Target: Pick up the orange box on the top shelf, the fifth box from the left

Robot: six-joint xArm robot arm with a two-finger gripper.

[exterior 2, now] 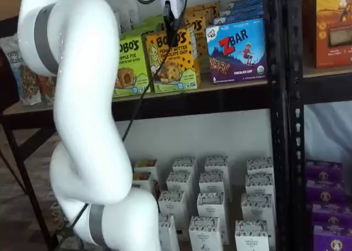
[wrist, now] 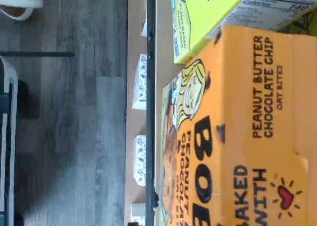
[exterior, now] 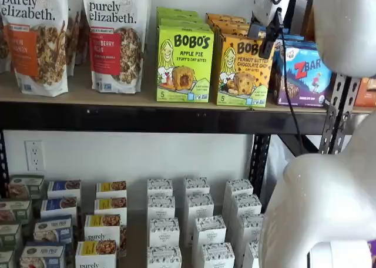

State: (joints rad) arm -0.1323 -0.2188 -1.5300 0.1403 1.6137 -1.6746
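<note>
Orange-yellow cardboard fills the lower right of the wrist view: the orange box (wrist: 237, 137) is seen from above at close range, so the approach step is judged to be in hand, with no grasp made yet.

The box is found on the top shelf (exterior: 117, 100), at the front edge, just beside the lime-green Apple Pie box (exterior: 184, 63) on one side and the ZBar box (exterior: 306, 74) on the other. More boxes of the same kind are lined up behind it in both shelf views.

The end effector (exterior 2: 171, 28) is seen above and in front of the box's upper edge, with a cable hung beside it. Its black fingers are viewed roughly side-on and no gap can be made out, but the jaws are taken to be at their widest. Nothing is held in them.

Next move, as a judgement: the fingers need to be brought down over the box's top, one on each broad face, then closed. Little side clearance is left by the green box and the ZBar box, so a straight descent and a front-to-back pinch look safer. A nudge of the neighbours or a push of the box backward into its row is the likely risk.

Look of the box: upright, front face outward, cartoon blonde girl, pictured oat bite, dark dots, "Peanut Butter Chocolate Chip" lettering, red heart on the top flap. No dents are seen.
</note>
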